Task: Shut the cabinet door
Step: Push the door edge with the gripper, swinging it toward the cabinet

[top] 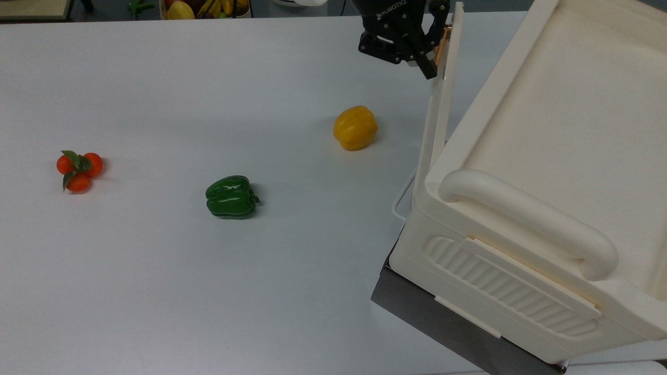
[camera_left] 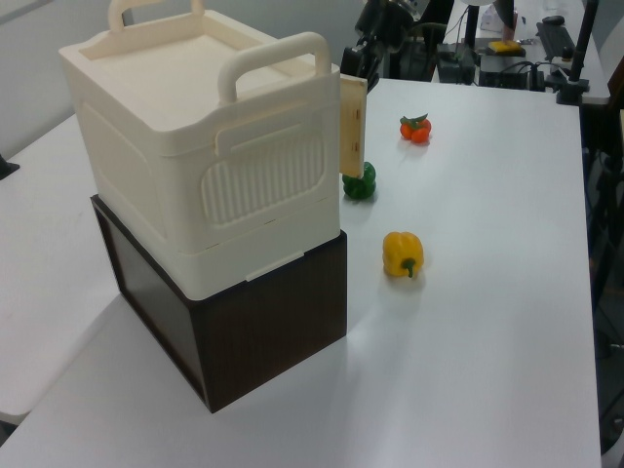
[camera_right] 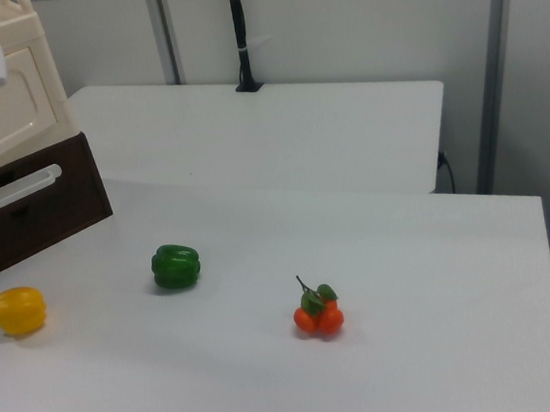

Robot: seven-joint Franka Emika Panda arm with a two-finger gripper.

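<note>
The cabinet is a big cream box on the top view's right, standing on a dark brown box. The cabinet door stands partly open, seen almost edge-on, hinged at the near corner and angled only a little off the cabinet's side. Its copper strip handle is at the far free edge. My black gripper is shut, its fingers together against the door's outer face by that handle. In the left view the door hangs beside the cabinet with the gripper behind it. The right view shows the door's face.
A yellow pepper lies near the door's swing, a green pepper mid-table, and a tomato cluster at the top view's left. A white wire handle sticks out of the brown box below the door. A fruit basket sits beyond the table's far edge.
</note>
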